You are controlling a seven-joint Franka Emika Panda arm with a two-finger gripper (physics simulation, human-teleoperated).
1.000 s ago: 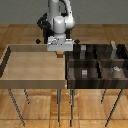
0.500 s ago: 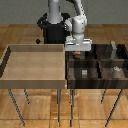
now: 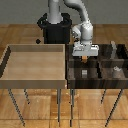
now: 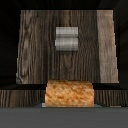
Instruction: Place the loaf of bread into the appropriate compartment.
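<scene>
- Orange-brown and blocky, the loaf of bread point(image 3: 86, 58) hangs pinched between the fingers of the gripper point(image 3: 86, 56), held above the dark wooden compartment organizer point(image 3: 100, 81) on the exterior view's right.
- By my reading the pick-up is done and the carry is well along; the loaf is off any surface and not yet in a compartment.
- What is left: lower into the chosen cell and let go. Which cell is the appropriate one I cannot judge from these pictures.
- In the exterior view the pale wooden tray point(image 3: 34, 80) stands beside the organizer on the thin-legged counter, and small grey objects point(image 3: 84, 72) lie in some cells; the loaf itself is only a tiny speck there.
- In the wrist view the loaf point(image 4: 70, 93) shows close up with its mottled crust, and a dark wood-floored compartment point(image 4: 35, 45) lies beyond it holding one grey cylinder point(image 4: 66, 38); the fingers themselves barely appear.
</scene>
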